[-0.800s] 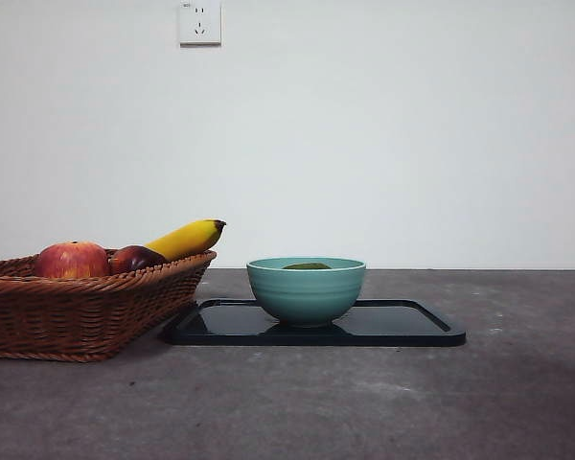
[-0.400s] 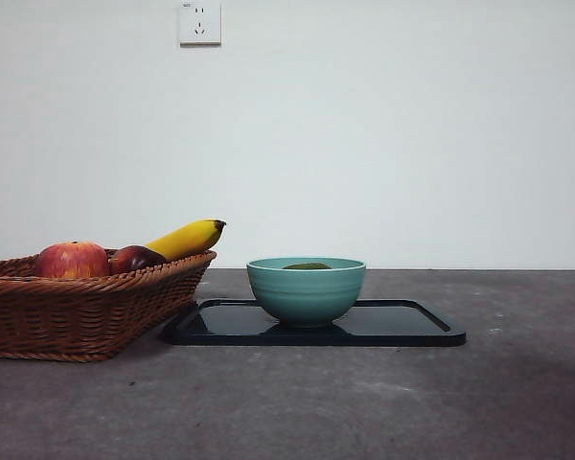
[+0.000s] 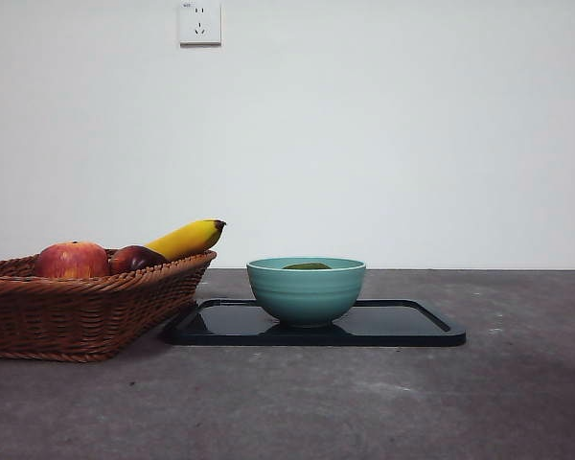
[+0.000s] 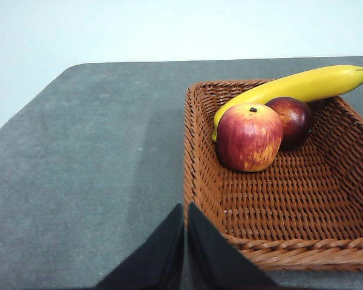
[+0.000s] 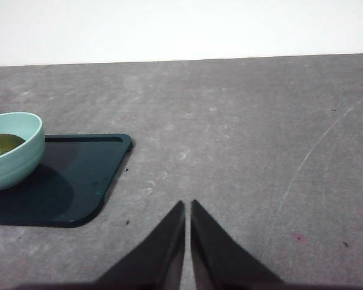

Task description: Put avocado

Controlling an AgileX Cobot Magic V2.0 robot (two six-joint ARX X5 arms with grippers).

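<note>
One avocado [image 3: 307,265] mostly hidden by bowl [image 3: 306,290] rim, bowl on tray [image 3: 402,325]

wall [image 3: 383,144]: plain white | socket [image 3: 199,21]: white, high on wall | table [image 3: 364,402]: grey, matte, scuffed

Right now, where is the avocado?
The avocado sits inside the teal bowl on the black tray, just right of the basket in the front view; only its top peeks over the rim.
</note>
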